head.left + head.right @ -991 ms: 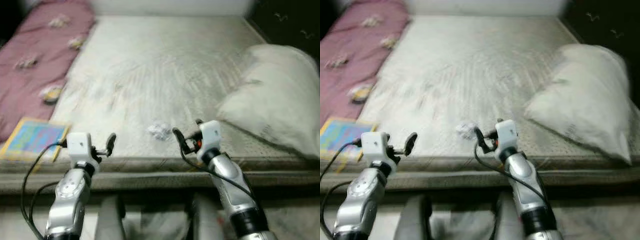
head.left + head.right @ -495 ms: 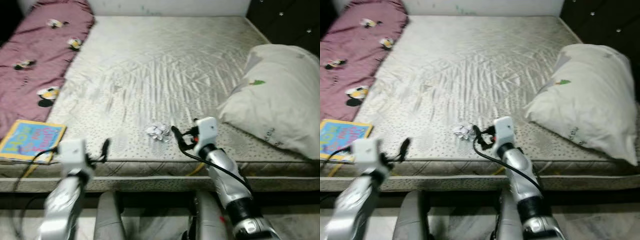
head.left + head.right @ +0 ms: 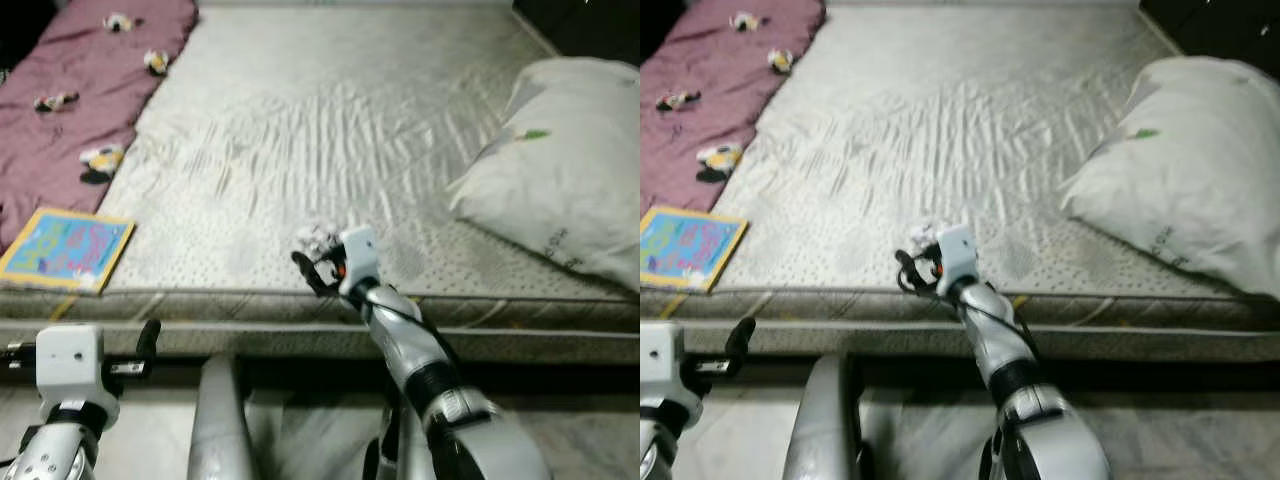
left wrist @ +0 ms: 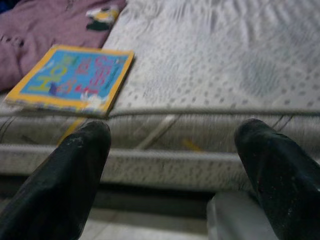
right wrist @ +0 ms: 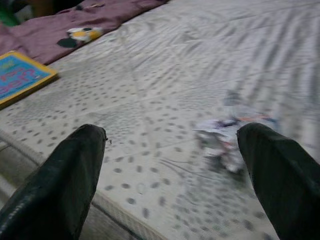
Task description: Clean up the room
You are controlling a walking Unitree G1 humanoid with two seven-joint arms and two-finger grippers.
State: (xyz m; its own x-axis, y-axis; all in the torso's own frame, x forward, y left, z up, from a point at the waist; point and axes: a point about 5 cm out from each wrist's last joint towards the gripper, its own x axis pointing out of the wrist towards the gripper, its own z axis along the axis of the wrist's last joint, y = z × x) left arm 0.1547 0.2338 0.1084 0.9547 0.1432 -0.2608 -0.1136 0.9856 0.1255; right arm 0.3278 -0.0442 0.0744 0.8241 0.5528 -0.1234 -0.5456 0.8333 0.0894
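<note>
**Right end effector spread beside the crumpled paper at the bed's near edge**

My right end effector (image 3: 312,270) reached over the near edge of the mattress (image 3: 330,120), its two black fingers (image 5: 70,175) spread wide apart and gripping nothing. The crumpled paper (image 5: 227,140), a small white wad with bits of colour on it, lay on the dotted mattress cover just beyond my fingertips. In my right wrist view it sat close inside one finger rather than midway between the two, and it was blurred, so I could not tell whether that finger touched it. From my head view the wad (image 3: 316,238) sat near the front edge of the bed, roughly at 12 o'clock from my right end effector and just beside it.

My left end effector (image 3: 148,340) hung in front of the bed's side, short of the mattress edge, at about 8 o'clock from the wad and well apart from it. Its fingers (image 4: 70,165) were also spread, with nothing between them.

A blue and yellow book (image 3: 68,250) lay flat on the mattress near the front corner, at about 9 o'clock from the wad. A maroon blanket (image 3: 70,90) with small printed figures ran along the bed's left side at 10 o'clock. A large white pillow (image 3: 570,170) rested on the mattress at 2 o'clock, well apart from the paper.
</note>
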